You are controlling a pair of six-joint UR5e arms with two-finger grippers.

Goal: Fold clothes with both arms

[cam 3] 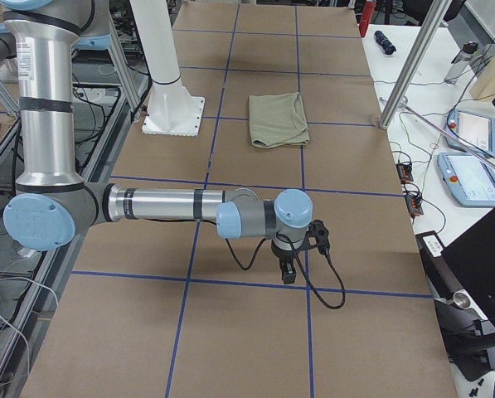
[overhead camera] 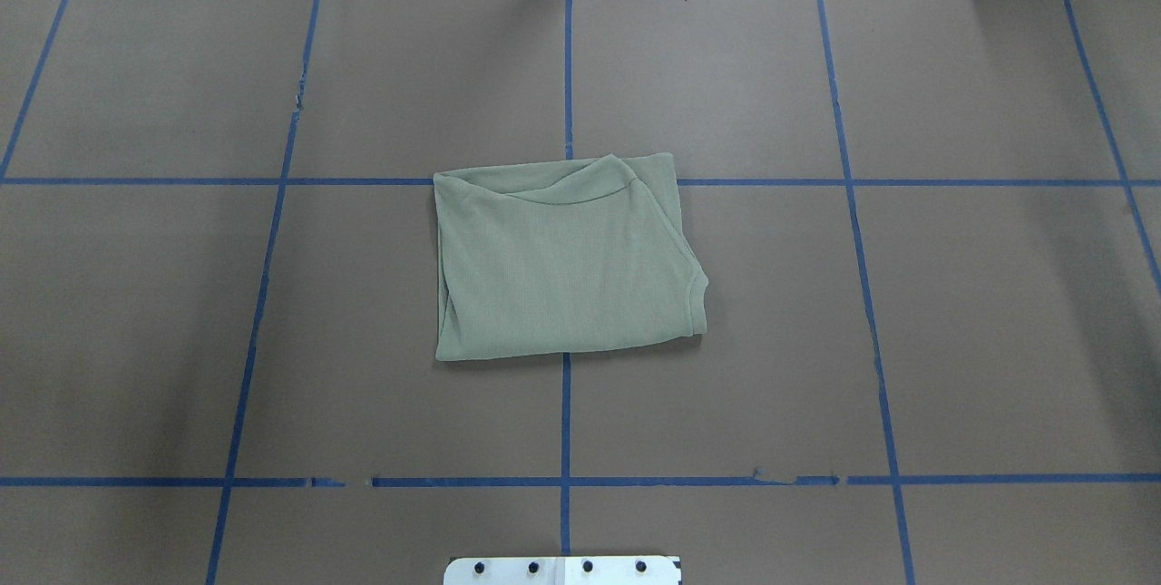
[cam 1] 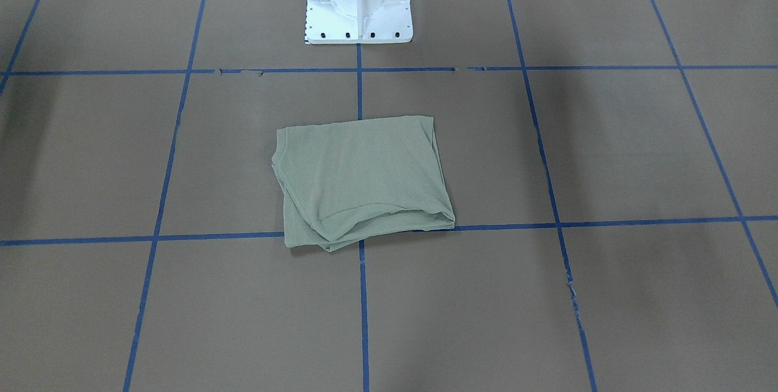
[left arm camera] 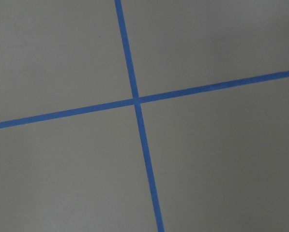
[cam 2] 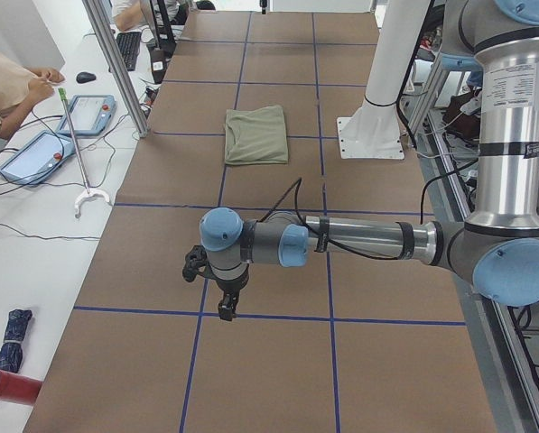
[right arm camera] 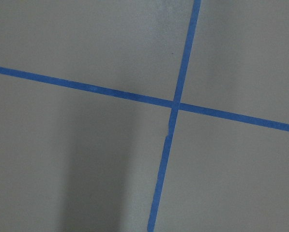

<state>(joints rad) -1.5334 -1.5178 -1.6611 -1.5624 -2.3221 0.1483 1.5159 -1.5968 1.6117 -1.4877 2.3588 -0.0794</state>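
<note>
Shirt [overhead camera: 567, 268] folded flat — L gripper [cam 2: 226, 309], R gripper [cam 3: 288, 274] well apart.

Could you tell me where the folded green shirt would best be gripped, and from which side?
Probably the shirt at its two corners nearest the white base, from above: left gripper on the left corner, right gripper on the right. That edge lies straight and flat; the far edge shows loose, offset layers.

Robot's right arm [cam 3: 164, 203] stretching over the brown table [cam 3: 230, 332], right gripper [cam 3: 288, 276] pointing down, folded green shirt [cam 3: 278, 118] lying well apart, beside white pedestal [cam 3: 174, 112]
</note>
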